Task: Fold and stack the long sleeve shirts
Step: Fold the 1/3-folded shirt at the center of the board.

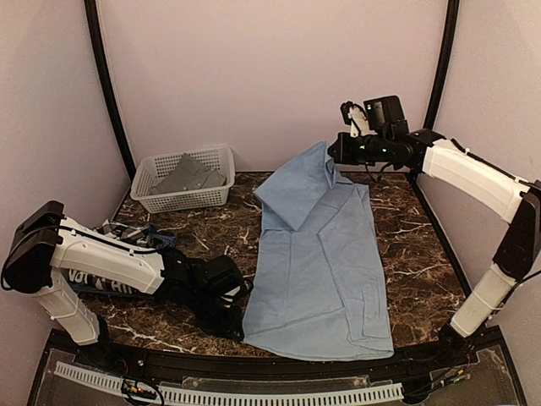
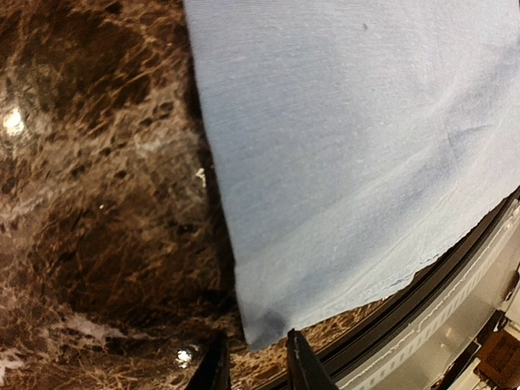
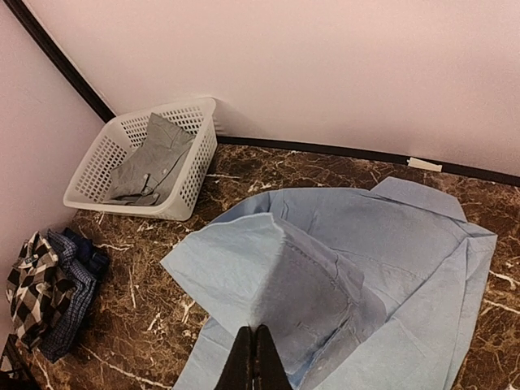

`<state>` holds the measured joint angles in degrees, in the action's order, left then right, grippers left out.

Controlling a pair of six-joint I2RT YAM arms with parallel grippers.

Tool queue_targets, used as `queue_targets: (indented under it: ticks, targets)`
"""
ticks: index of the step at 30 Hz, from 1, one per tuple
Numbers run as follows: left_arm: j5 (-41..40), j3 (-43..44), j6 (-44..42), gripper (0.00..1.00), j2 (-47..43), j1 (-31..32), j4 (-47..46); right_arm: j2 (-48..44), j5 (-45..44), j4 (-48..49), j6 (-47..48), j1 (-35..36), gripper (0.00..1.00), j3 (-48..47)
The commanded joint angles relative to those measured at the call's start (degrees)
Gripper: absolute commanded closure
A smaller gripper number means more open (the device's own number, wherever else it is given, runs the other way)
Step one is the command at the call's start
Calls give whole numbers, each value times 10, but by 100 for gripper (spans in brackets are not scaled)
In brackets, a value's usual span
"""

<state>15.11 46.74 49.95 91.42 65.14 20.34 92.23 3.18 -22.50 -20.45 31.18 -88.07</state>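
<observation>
- My right claw is pinched shut on a raised fold of the light blue shirt, upper right of the overhead frame.
- My left claw stands narrowly parted, gripping nothing, at the shirt's lower-left corner.
- The rest of the shirt lies flat across the middle of the bench.

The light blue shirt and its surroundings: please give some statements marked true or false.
The white basket holds a grey shirt. True.
The right hand is shut on the light blue shirt. True.
The light blue shirt lies in the basket. False: it is spread on the table.
The checked shirts lie on the light blue shirt. False: they are heaped at the table's left, apart from it.
The left hand has its fingers apart at the shirt's near corner. True.
</observation>
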Motion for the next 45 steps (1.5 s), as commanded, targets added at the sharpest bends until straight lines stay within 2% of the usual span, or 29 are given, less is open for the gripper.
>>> queue_targets:
  ticks: [1, 8, 14, 21, 33, 45]
  targets:
    - [14, 5, -2, 81, 13, 3, 0, -30, -9, 6, 0, 1, 100, -12]
    - [18, 24, -2, 100, 13, 7, 18, -49, -23, -6, 6, -2, 100, -14]
    - [-2, 57, -9, 100, -8, 11, 57, -63, -44, -24, 13, -9, 100, -22]
    - [-3, 150, -54, 100, 7, 33, 114, -85, -53, -55, 8, -44, 100, -26]
    - [49, 320, -146, 100, 124, 67, 171, -169, -110, -104, 19, -113, 100, 10]
    - [114, 428, -190, 100, 215, 83, 184, -218, -175, -136, 55, -132, 100, 25]
